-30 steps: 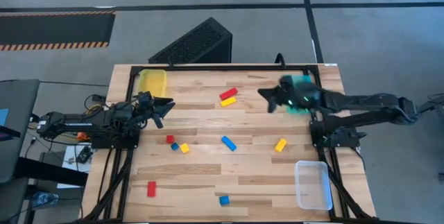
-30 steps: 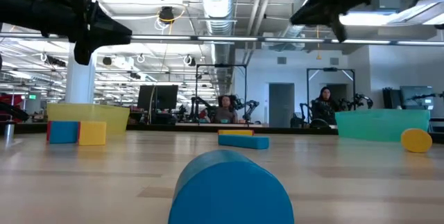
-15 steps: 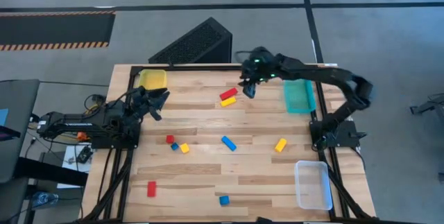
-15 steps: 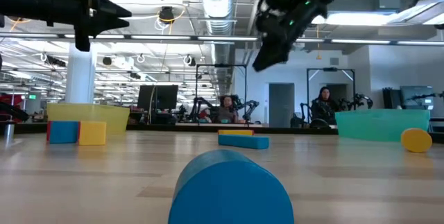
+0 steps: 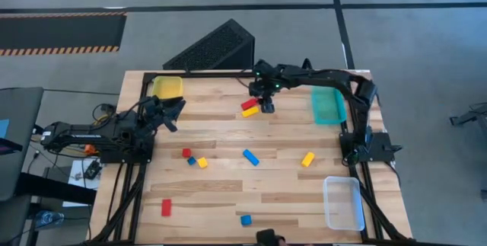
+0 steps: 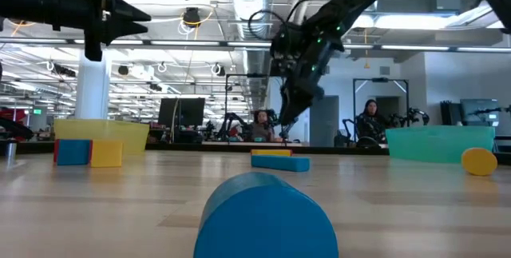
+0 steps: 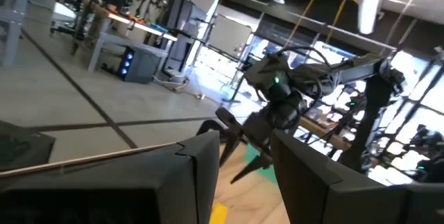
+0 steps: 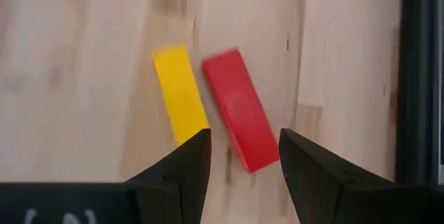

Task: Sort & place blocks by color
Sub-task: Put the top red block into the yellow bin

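Note:
Small red, yellow and blue blocks lie scattered on the wooden table. My right gripper (image 5: 266, 103) (image 8: 244, 156) is open and hovers over a red bar (image 8: 241, 118) (image 5: 250, 103) and a yellow bar (image 8: 180, 93) (image 5: 250, 112) that lie flat side by side near the far edge. In the low view my right gripper (image 6: 291, 110) hangs above the table, fingers pointing down. My left gripper (image 5: 173, 115) (image 7: 246, 161) is open and raised beside the yellow tray (image 5: 167, 88), touching nothing.
A red cube (image 5: 186, 153), a blue cube (image 5: 192, 161) and a yellow block (image 5: 202, 163) sit mid-left. A blue bar (image 5: 250, 157) lies at the centre, a yellow block (image 5: 307, 159) to its right. Near edge: a red block (image 5: 166, 208) and a blue block (image 5: 246, 220). A teal tray (image 5: 327, 105) sits far right, a clear tray (image 5: 343, 202) near right.
My right gripper has swung from over the teal tray toward the table's left, to above the red and yellow bars, and has come lower with its fingers now pointing down. The blocks have stayed where they were.

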You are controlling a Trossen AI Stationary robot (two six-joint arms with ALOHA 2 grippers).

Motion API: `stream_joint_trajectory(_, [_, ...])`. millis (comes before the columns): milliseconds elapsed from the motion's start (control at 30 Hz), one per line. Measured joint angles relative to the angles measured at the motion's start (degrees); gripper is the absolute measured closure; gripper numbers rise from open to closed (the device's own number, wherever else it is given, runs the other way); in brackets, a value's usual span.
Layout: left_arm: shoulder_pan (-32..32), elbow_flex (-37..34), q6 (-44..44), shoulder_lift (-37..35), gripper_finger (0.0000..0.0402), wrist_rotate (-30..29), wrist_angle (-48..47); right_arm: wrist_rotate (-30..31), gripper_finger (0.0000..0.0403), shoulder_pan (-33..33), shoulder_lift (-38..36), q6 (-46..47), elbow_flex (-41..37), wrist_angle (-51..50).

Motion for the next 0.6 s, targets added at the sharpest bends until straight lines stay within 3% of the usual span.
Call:
stream_joint_trajectory(267, [0.0, 0.0, 0.1, 0.8, 0.0282, -2.6, -1.1, 2.4, 0.0215, -0.6, 6.4, -10.6, 4.5, -2.4])
stream_joint_trajectory(600, [0.0, 0.0, -1.4, 3.5, 0.0282, -2.8, -1.2, 2.3, 0.0217, -2.2, 10.3, -11.3, 8.5, -5.9])
